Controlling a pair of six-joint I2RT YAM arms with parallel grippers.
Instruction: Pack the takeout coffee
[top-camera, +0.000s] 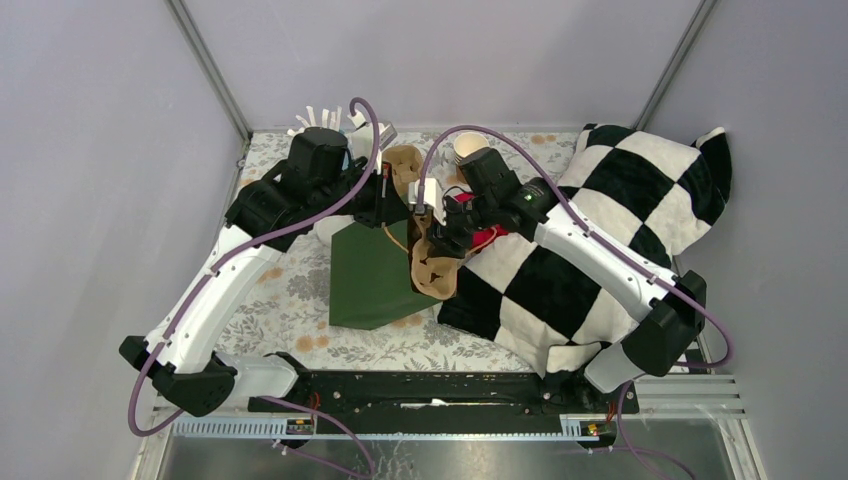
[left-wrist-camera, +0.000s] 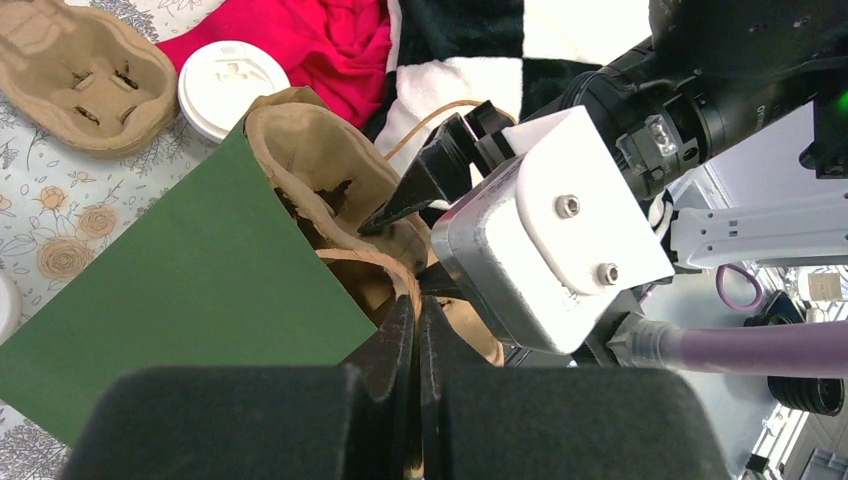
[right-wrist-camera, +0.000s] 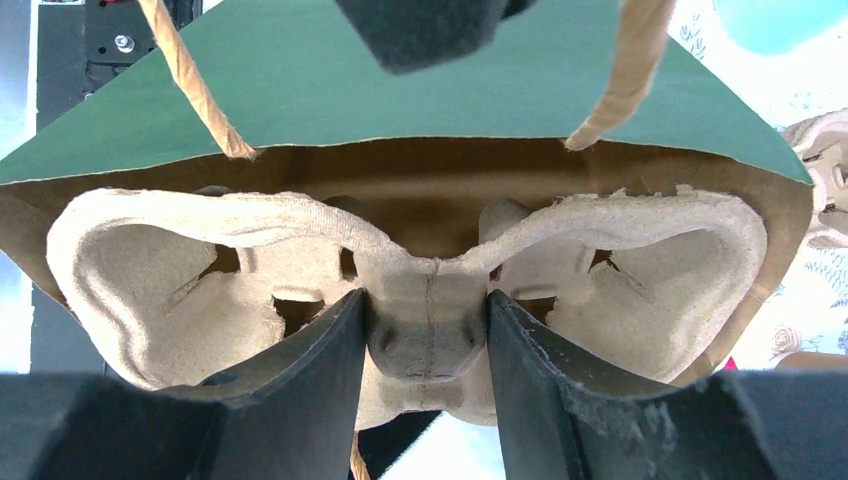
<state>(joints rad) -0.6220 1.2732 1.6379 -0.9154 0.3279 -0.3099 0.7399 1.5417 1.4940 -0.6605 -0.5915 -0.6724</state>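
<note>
Right claw (right-wrist-camera: 425, 305) pinches tan pulp carrier (right-wrist-camera: 150, 250) (partly inside green bag (right-wrist-camera: 350, 100)); left claw (left-wrist-camera: 417, 320) pressed together

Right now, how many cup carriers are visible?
2 carriers: one in the right gripper at the bag's mouth, one on the table by a white lid. Others may be hidden.

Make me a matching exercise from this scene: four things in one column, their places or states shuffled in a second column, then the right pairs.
Column one
1. held cup carrier
2. spare cup carrier
3. white lid
4. left gripper

Column two
A. lying next to the red cloth
B. shut, at the mouth of the green bag
C. pinched by the right gripper, partway into the bag
D. cup slots empty, lying on the flowered cover

Pairs: 1-C, 2-D, 3-A, 4-B
</note>
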